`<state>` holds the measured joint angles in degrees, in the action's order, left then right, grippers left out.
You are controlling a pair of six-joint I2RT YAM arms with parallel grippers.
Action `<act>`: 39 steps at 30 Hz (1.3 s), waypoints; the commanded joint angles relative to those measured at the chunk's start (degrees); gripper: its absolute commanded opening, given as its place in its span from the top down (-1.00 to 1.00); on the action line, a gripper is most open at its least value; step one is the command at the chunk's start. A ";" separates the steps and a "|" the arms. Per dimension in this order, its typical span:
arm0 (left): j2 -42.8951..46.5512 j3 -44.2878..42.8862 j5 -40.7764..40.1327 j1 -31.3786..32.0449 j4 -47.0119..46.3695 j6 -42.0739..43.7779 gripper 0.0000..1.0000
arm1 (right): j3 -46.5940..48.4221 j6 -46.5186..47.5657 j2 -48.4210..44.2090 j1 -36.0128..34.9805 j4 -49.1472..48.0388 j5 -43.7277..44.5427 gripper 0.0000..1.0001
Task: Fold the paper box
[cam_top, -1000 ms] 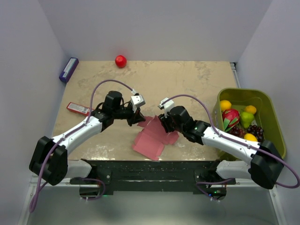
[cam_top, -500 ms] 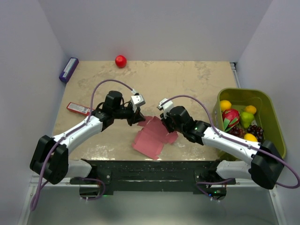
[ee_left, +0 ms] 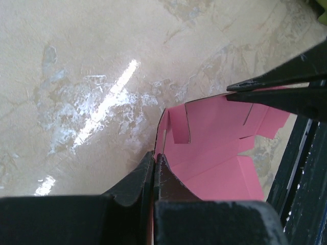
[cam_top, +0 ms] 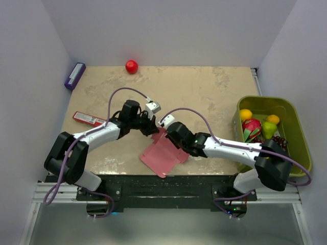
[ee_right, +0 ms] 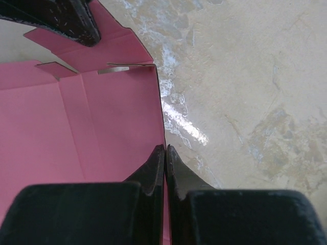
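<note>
Table [cam_top: 204,92] of mottled beige stone, seen from above, with two robot arms meeting over a sheet of pink card. At far left a purple box [cam_top: 74,75] lies against the side wall. Nearer the arms a narrow red packet [cam_top: 88,119] rests flat by the left edge. A red ball [cam_top: 132,66] sits close to the back wall.

The left gripper [cam_top: 153,129] reaches in toward the middle of the table. In its wrist view, the left gripper [ee_left: 155,155] has its jaws pressed together on a raised edge of the paper box [ee_left: 214,153], with the thin pink wall pinched between the dark fingers.

The paper box [cam_top: 161,153] lies just ahead of the arm bases, near the centre of the front edge. Its near part spreads flat on the table and its far corner is lifted between the two grippers. Creases and cut tabs show on its inner face.

The right gripper [cam_top: 167,137] comes in just beside the left one. From its own wrist, the right gripper [ee_right: 164,148] is likewise clamped tight on a standing edge of the paper box [ee_right: 76,132], which folds away to its left.

At far right a green bin [cam_top: 294,115] holds assorted fruit [cam_top: 251,126], well apart from the card.
</note>
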<state>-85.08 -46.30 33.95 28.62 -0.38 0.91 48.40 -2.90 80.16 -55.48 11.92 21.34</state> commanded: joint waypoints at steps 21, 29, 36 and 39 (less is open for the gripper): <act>18.36 12.98 -28.07 3.53 -4.18 -29.63 -0.43 | 7.76 -2.73 6.41 -4.98 6.09 22.60 1.00; 14.33 19.39 -27.10 11.37 -18.92 -35.00 -0.05 | 9.25 -2.73 7.99 -4.98 6.18 22.43 1.00; 6.34 27.84 -22.88 11.89 -35.47 -39.31 0.34 | 10.13 -2.99 9.57 -5.34 6.53 22.16 1.00; 2.91 29.07 -23.15 12.77 -38.11 -39.58 0.49 | 10.92 -3.17 10.19 -5.95 6.62 22.25 1.00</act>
<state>-79.15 -18.70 9.67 40.34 -26.85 -36.32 56.58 -5.74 89.56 -60.51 18.87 41.58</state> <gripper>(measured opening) 0.292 0.018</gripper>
